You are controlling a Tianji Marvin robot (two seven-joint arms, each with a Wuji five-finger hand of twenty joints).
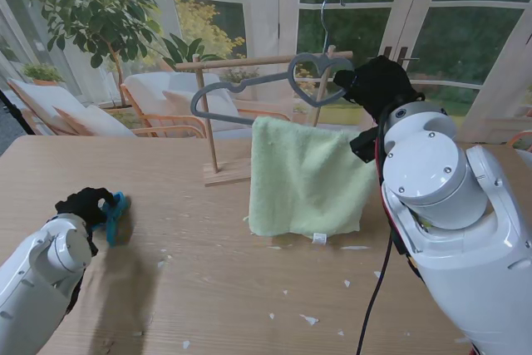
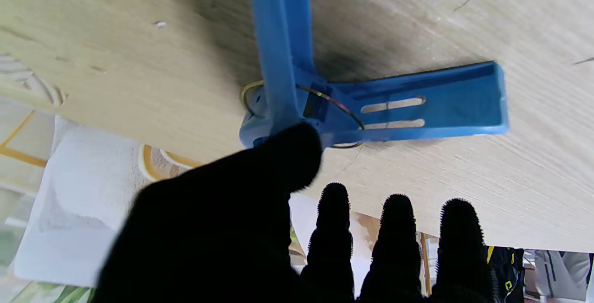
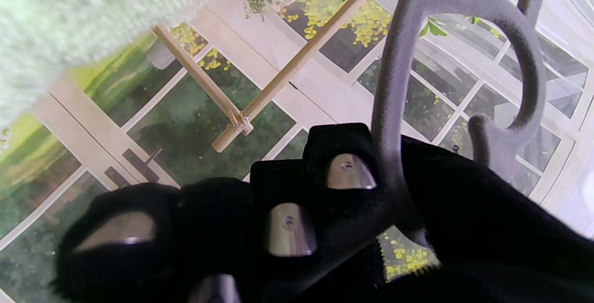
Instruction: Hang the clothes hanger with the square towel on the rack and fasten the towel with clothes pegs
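A grey hanger (image 1: 241, 86) with a heart-shaped neck carries a pale green square towel (image 1: 303, 176). It is held up tilted, its left end lower, in front of the wooden rack (image 1: 205, 114). My right hand (image 1: 378, 85) is shut on the hanger's right side; the right wrist view shows the fingers wrapped round the grey hanger (image 3: 390, 85). The wire hook rises above the rack's bar (image 1: 249, 61). At the near left, my left hand (image 1: 83, 205) is open at a blue peg (image 1: 115, 215) on the table. The thumb is close to the blue peg (image 2: 417, 103) at its spring.
The rack's base (image 1: 226, 174) stands mid-table behind the towel. Small white scraps (image 1: 308, 319) lie on the wooden table (image 1: 208, 272). A black cable (image 1: 378, 288) hangs beside my right arm. Chairs and windows lie beyond the far edge.
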